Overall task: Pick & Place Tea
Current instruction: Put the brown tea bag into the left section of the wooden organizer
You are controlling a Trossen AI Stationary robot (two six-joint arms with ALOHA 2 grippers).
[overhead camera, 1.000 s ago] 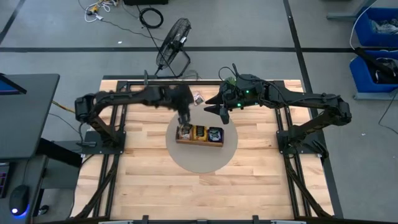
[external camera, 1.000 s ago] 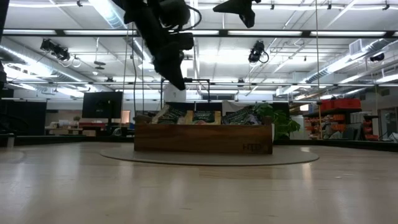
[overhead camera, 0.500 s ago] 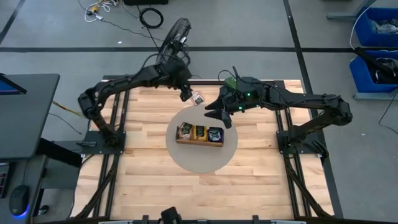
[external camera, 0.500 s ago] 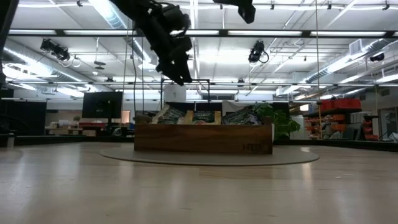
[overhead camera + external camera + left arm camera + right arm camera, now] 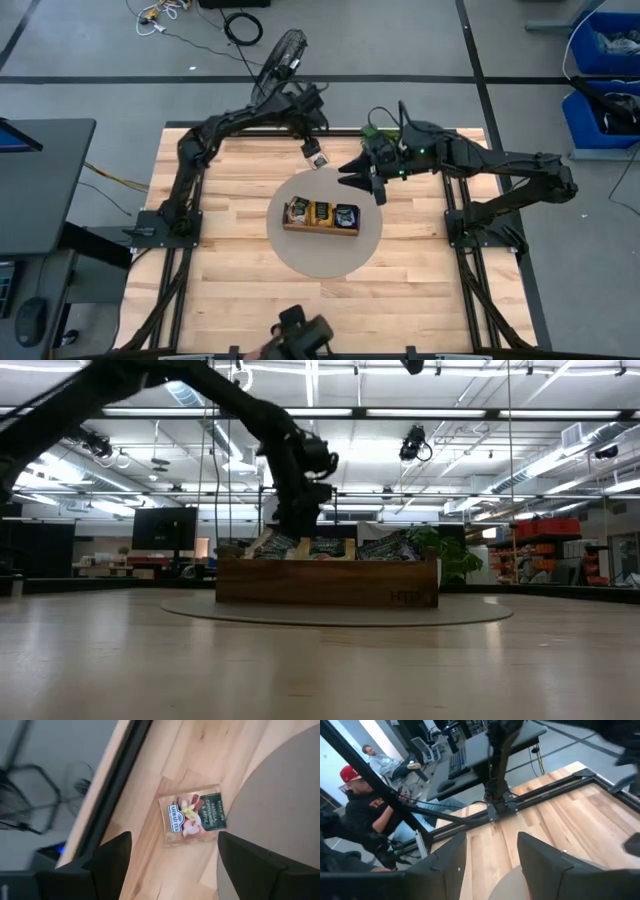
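Here we start at the left, where the left arm reaches from about 9 o'clock toward 12 o'clock on the table. The left gripper (image 5: pixel 312 143) hangs over a tea packet (image 5: pixel 318 159) lying flat on the wood, just beside the round mat (image 5: pixel 300 258) at its 12 o'clock edge. In the left wrist view we see its 2 fingers (image 5: pixel 111 865) spread wide, with the packet (image 5: pixel 194 813) between them and apart from both; nothing is pinched.

At the middle of the mat sits the tray (image 5: pixel 321 217), its 3 compartments filled with more tea. In the low view the tray (image 5: pixel 326 582) stands level, packets poking above its rim.

Further right, the right gripper (image 5: pixel 370 180) hovers near the tray's 1 o'clock corner. In the right wrist view its fingers (image 5: pixel 542 864) stand apart with nothing between them. Beyond the table that view also shows 2 people (image 5: pixel 375 815) seated.
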